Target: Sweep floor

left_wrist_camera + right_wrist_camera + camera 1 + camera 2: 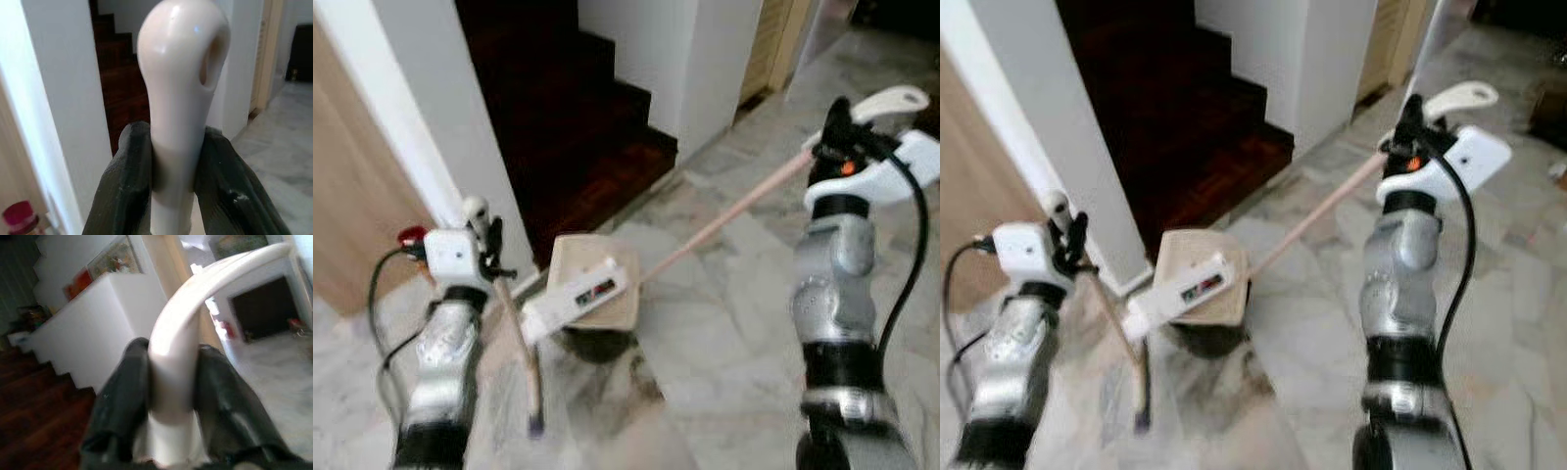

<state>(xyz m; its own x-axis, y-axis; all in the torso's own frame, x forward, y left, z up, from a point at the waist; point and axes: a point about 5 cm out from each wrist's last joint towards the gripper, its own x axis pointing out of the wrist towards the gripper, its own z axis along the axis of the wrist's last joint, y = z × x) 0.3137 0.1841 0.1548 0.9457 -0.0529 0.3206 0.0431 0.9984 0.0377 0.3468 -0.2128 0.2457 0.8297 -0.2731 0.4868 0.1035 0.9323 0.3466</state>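
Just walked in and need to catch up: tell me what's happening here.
The robot is sweeping by the dark wooden stairs. Its right end effector is shut on the long handle that runs to the dustpan on the marble floor. Its left end effector is shut on the broom handle, whose stick slants down to the floor beside the dustpan.

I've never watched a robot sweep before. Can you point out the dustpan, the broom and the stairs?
dustpan (597, 284): left eye view, on its beige tray.
broom (514, 333): left eye view, midway down its pinkish stick, below the left gripper.
stairs (578, 117): left eye view, on a dark wooden step.
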